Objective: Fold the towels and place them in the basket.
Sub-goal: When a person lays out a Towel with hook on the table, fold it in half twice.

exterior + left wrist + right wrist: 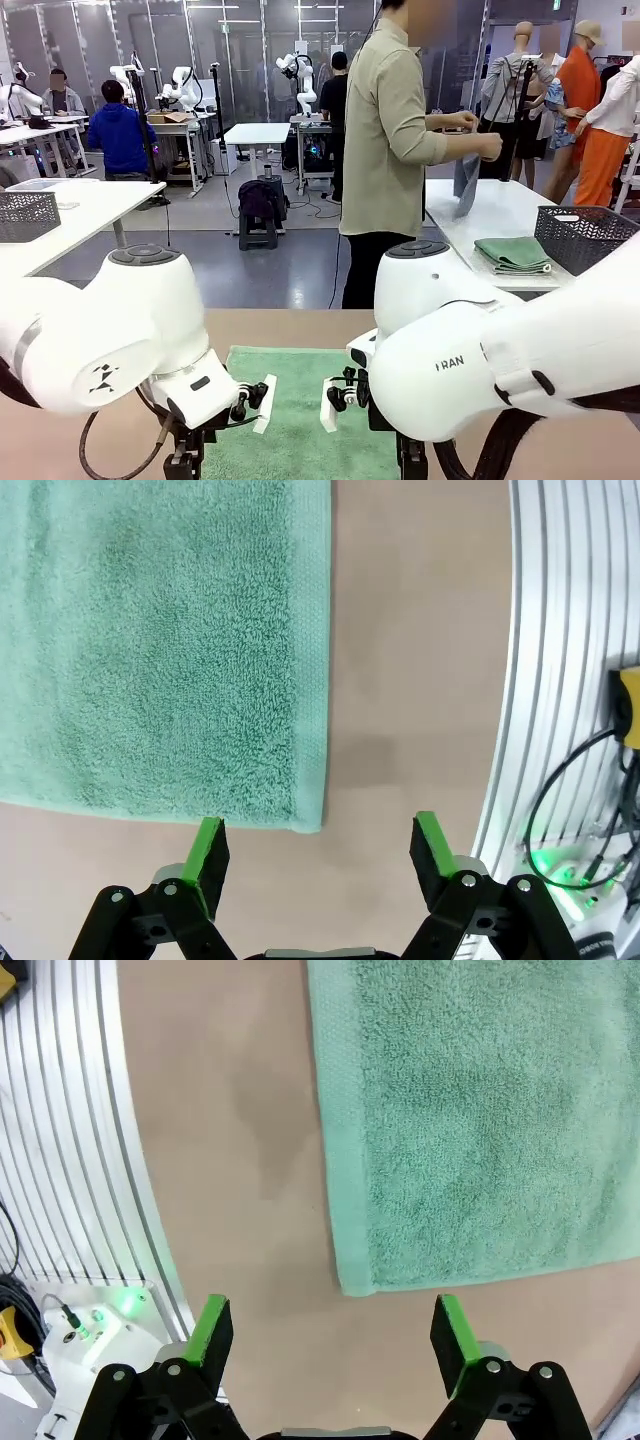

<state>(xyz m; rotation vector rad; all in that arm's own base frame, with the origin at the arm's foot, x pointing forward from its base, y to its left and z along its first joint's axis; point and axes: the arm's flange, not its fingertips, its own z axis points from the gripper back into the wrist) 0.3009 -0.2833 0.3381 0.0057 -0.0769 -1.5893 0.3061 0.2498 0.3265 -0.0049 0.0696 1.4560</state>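
A mint green towel [300, 420] lies spread flat on the brown table between my two arms. In the left wrist view the towel [160, 650] fills the upper left, and one corner ends just above my left gripper [320, 830], which is open and holds nothing. In the right wrist view the towel [480, 1120] fills the upper right, with a corner just above the gap of my right gripper [332, 1310], also open and holding nothing. Across the table a person stands turned away, holding a grey-blue towel [466, 185] with both hands. A dark grey mesh basket [585, 235] stands on the white table beyond.
A folded green towel [513, 253] lies beside that basket on the white table [500, 215]. Another mesh basket [28, 215] stands on a white table at the far left. Ribbed metal rail [560, 680] borders the brown table on my side, with cables.
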